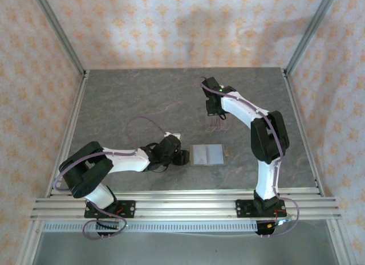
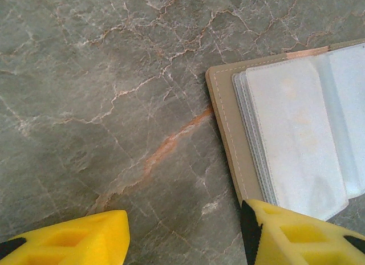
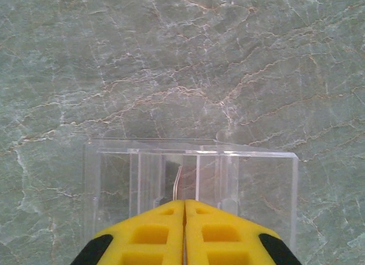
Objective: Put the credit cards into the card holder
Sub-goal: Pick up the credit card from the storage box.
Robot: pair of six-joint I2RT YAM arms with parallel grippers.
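Right gripper (image 3: pixel 184 211): yellow fingers pressed together, no gap. The tips sit over the clear rack (image 3: pixel 114 174), which stands at the far centre of the table (image 3: pixel 68 60). A thin pale line, edge-on, runs from the seam of the fingers into a slot. It is likely a credit card (image 3: pixel 177 185); whether it is pinched I cannot tell.

Left gripper (image 2: pixel 185 233): moderately spread, nothing between the fingers, low over the table at the left edge of the card holder (image 2: pixel 225 122). One finger overlaps the holder's near corner; contact unclear.

Card holder: lies open and flat at near centre, clear sleeves up. The sleeves that show look empty.

Progress, my reading: early. No card is visibly in the holder. Pickup from the rack is the step in hand; carry and insertion are left.

Pose: right arm stretched far, wrist pointing down at the rack. Left arm folded low, forearm reaching right toward the holder.
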